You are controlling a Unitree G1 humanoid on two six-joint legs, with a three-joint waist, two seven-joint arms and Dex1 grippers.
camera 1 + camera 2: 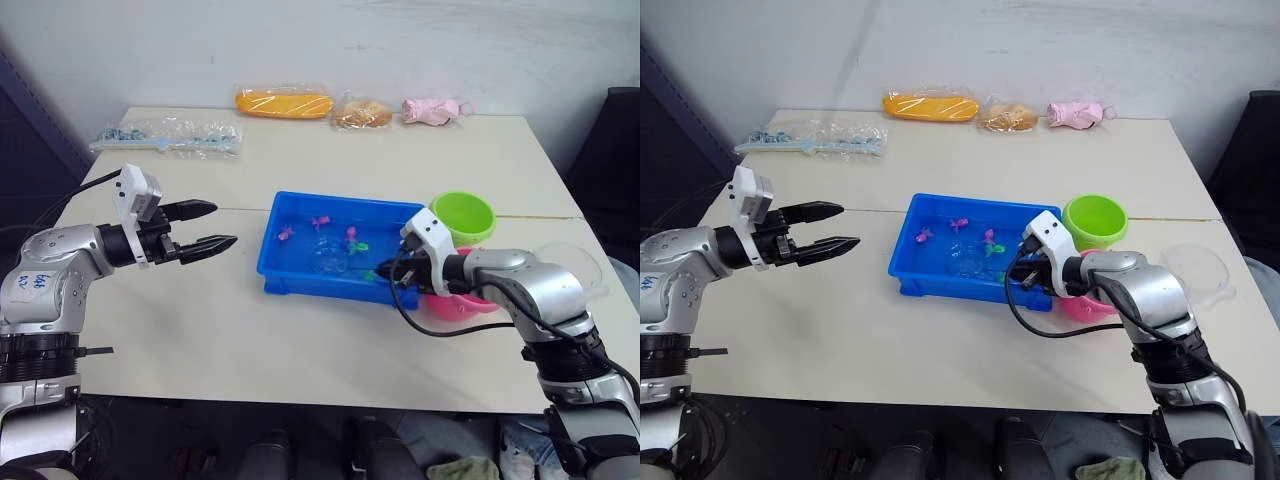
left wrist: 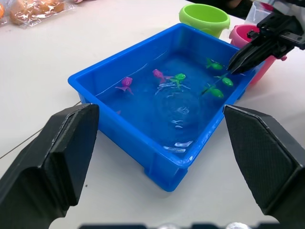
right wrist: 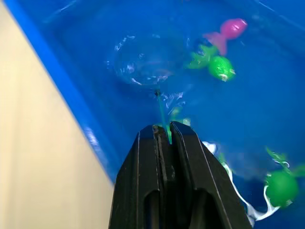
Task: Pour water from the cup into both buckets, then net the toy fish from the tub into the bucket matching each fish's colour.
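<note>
Over blue tub (image 1: 300, 275): right gripper (image 3: 164, 131) clamped on thin net handle, hoop net (image 3: 151, 59) submerged mid-tub. Handle axis runs from gripper toward tub centre, hoop leading. Netting step judged in hand; next calls for sweeping hoop under nearest green fish (image 3: 220, 67), lifting level, carrying to lime green bucket (image 1: 462, 215). Left gripper (image 1: 205, 228) spread wide, empty, hovering left of tub.

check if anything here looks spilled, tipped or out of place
Nothing stands out. The blue tub sits flat with its water inside, both buckets, lime green and pink, stand upright beside it, and the table looks dry.
</note>
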